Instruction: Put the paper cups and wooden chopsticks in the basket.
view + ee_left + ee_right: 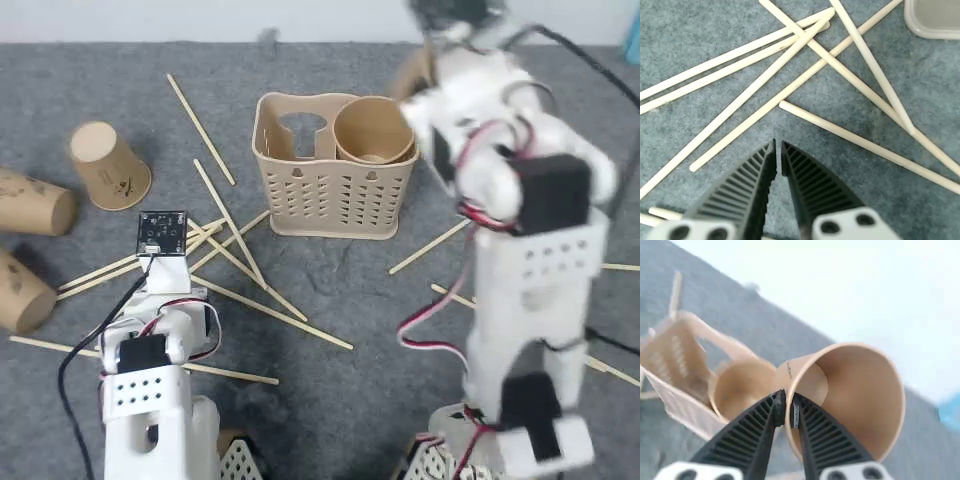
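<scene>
A paper cup [860,400] was pinched by its rim in the right tool [788,407] beside the basket [330,190]; stacking it squarely into the seated cup [372,128] was judged best. The left tool [778,150] was narrow and empty above chopsticks [855,85].

Blurred right arm [540,260] over most of the paper cup [408,75].

Basket [330,190] holds one cup [372,130] (chopsticks [201,128] scattered nearby).

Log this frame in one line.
right hand: shut on paper cup, near basket | basket: holds second cup | left hand: shut, empty, over chopsticks
</scene>
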